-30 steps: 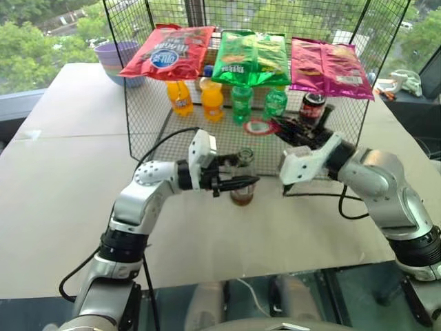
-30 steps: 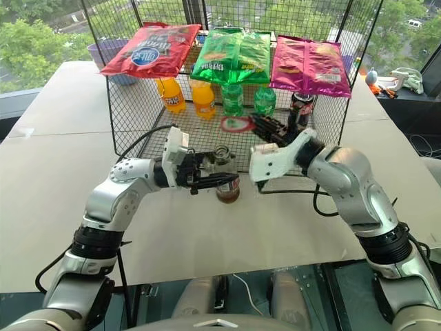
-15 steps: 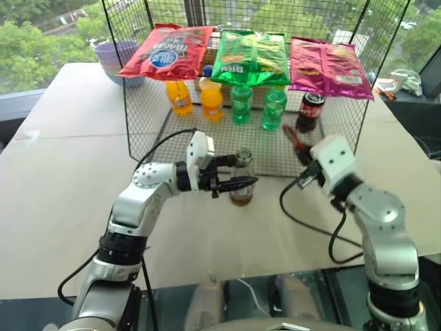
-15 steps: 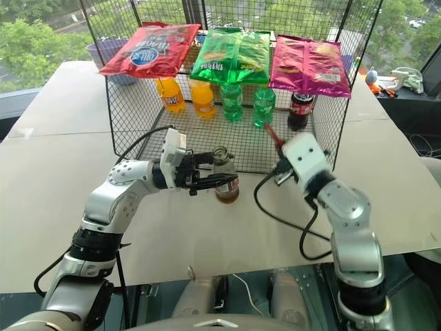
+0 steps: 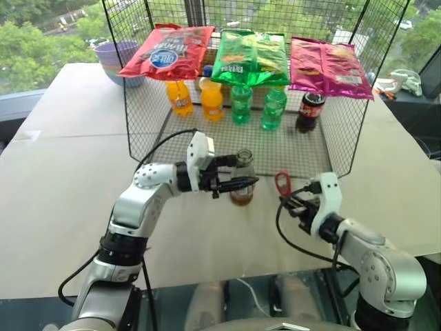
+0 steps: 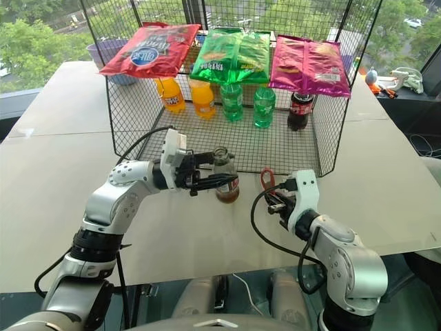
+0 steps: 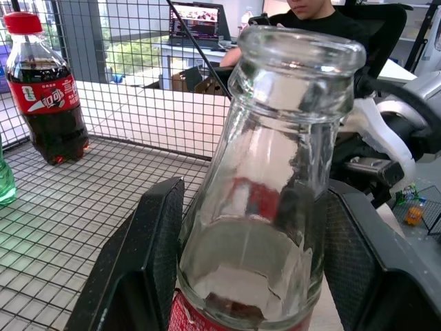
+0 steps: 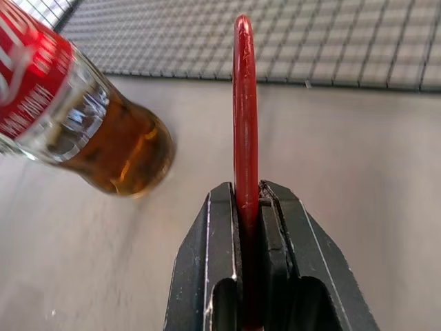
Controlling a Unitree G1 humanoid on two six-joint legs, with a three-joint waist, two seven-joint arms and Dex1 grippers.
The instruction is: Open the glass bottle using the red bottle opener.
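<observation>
- Bottle [image 5: 242, 181] stands on the worktop [image 5: 62, 179] just in front of the wire cage [image 5: 324, 148], its mouth showing no cap in the left wrist view.
- Left gripper [image 5: 238, 181] has its jaws closed round the bottle's body, probably to brace it.
- Right gripper [image 5: 289, 203] sits to the right of the bottle, apart from it, jaws clamped on the opener [image 5: 282, 183], whose ring points up and is free.
- Pale worktop; windows and trees beyond the cage.

Beige table [image 5: 62, 172]: wire cage [image 5: 145, 124], purple bowls [image 5: 117, 58], glass bottle [image 5: 242, 181] on it.
</observation>
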